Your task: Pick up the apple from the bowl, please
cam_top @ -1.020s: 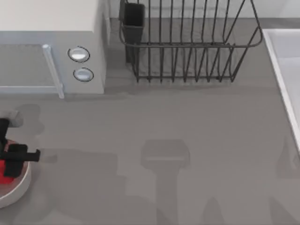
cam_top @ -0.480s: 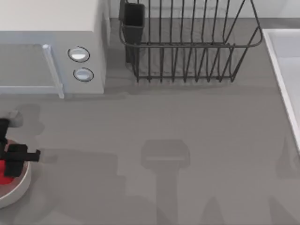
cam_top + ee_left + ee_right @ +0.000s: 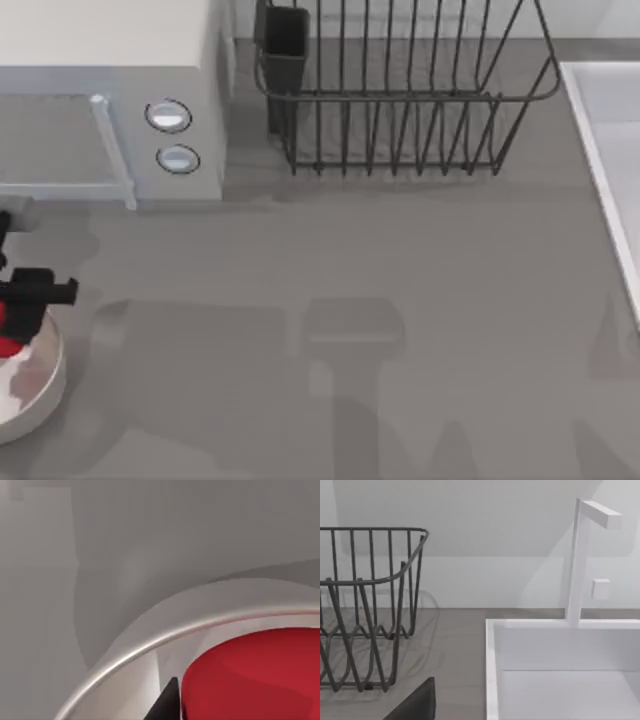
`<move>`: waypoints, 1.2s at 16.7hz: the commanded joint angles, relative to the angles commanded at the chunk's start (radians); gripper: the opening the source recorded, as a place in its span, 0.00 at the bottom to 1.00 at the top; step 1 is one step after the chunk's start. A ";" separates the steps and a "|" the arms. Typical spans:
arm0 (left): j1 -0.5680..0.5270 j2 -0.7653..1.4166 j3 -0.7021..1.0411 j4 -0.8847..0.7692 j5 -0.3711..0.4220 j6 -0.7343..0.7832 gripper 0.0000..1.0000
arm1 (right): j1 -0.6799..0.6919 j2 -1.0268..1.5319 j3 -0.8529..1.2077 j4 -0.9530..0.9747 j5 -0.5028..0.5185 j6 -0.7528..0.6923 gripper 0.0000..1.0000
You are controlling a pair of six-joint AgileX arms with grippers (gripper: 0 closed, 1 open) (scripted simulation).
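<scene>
Fingers of the left gripper (image 3: 12,318) look pinched on the apple (image 3: 10,330), one dark fingertip (image 3: 167,702) lying against its red flank, just inside the rim of the bowl (image 3: 45,385) and seemingly raised off its floor. Being smooth, rounded and probably firm, the apple would likely slip unless gripped across its widest middle. Beyond the bowl stand a microwave (image 3: 110,100), dish rack (image 3: 400,100) and sink (image 3: 560,670); the right gripper (image 3: 417,705) sits near the sink, and I cannot tell how its fingers stand.

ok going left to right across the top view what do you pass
left gripper with the apple over the bowl → microwave → dish rack → sink
</scene>
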 joint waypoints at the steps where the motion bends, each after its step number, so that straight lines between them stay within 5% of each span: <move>1: -0.001 0.001 0.063 -0.064 0.000 -0.001 0.00 | 0.000 0.000 0.000 0.000 0.000 0.000 1.00; 10: -0.010 -0.047 0.709 -0.764 -0.001 -0.011 0.00 | 0.000 0.000 0.000 0.000 0.000 0.000 1.00; 20: -0.023 -0.057 0.809 -0.859 -0.001 -0.027 0.00 | 0.000 0.000 0.000 0.000 0.000 0.000 1.00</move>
